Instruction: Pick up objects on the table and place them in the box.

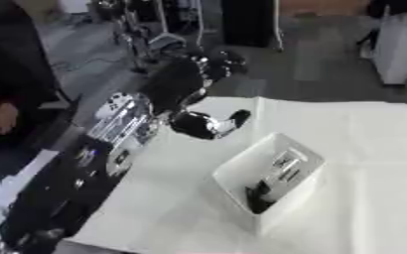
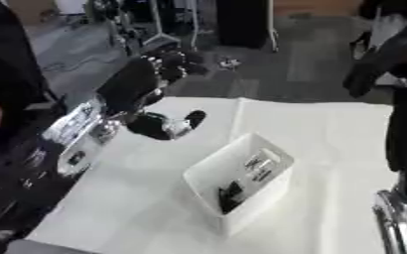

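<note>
The white box (image 1: 241,173) stood askew on the white table (image 1: 363,149), near the table's middle, its open top toward you; inside it lay a dark object (image 1: 257,196) against the near wall and a pale, silver-striped item (image 1: 285,168) beside it, neither clear enough to name. Left of the box and apart from it, your left hand (image 1: 209,124) hung over the table's left edge, a glossy black form with a thumb or finger jutting toward the box; you could not tell from these views whether its fingers were curled or straight, or whether they had hold of anything. Your left arm (image 1: 111,149) ran from the lower left up to that hand, black with silver joints. The hand's other fingers, dark and jointed, showed over the floor beyond the table's far edge. At the right border of the right eye view, part of your right arm (image 2: 394,218) appeared, silver and black; its dark hand showed at the top right.
</note>
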Controlling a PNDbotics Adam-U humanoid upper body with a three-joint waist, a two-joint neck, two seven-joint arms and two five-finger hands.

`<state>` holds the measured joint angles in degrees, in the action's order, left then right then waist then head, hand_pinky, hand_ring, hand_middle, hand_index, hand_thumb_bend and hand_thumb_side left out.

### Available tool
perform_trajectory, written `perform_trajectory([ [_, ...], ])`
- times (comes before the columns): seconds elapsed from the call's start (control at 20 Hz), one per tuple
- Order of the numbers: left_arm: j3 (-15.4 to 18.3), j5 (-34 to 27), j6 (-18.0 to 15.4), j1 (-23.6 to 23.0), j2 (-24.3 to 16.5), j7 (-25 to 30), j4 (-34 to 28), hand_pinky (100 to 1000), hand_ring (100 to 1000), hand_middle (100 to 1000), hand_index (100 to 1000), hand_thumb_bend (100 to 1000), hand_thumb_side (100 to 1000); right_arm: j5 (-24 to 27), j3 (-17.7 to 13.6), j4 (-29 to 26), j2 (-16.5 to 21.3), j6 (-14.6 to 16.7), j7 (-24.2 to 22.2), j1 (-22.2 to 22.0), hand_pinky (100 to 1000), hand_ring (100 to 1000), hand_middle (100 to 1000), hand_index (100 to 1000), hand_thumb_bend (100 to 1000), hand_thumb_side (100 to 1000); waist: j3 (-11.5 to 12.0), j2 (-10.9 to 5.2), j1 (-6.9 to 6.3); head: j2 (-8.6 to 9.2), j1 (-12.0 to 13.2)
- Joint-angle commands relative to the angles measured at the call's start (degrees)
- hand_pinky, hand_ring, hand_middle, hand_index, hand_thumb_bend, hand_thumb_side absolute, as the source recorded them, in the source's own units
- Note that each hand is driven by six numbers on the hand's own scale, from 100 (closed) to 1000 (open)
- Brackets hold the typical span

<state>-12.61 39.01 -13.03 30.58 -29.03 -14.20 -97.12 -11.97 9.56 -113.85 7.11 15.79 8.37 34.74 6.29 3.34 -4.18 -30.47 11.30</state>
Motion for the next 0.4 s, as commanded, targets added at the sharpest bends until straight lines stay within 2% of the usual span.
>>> perform_trajectory([
  [0.05,3.0,-9.2,4.2,-3.8,5.2,1.7,-9.4,622,622,711,802,241,1000,-0.6,-0.8,-0.7,1.8,-0.9,0.2,0.0,326,295,358,496,428,1000,1.0,-1.19,0.42,0.37,-1.5],
  [0.1,3.8,-11.5,5.1,-5.0,7.4,1.8,-11.5,592,596,687,786,260,1000,-0.6,-0.9,-0.7,2.3,-1.2,0.1,-0.3,328,295,359,496,429,1000,1.7,-1.33,0.81,0.42,-1.8],
  [0.2,5.0,-15.1,6.1,-6.0,10.3,1.7,-15.5,589,586,677,776,268,1000,-0.8,-1.1,-0.7,3.3,-1.8,0.0,-0.7,329,294,359,496,431,1000,3.1,-1.44,1.42,0.09,-2.7],
  [0.4,5.9,-18.1,5.3,-5.6,11.6,1.5,-17.4,594,590,681,772,268,1000,-1.0,-1.6,-0.7,4.6,-2.2,0.3,-1.2,330,294,359,497,431,1000,5.0,-1.40,1.90,-0.16,-3.2],
])
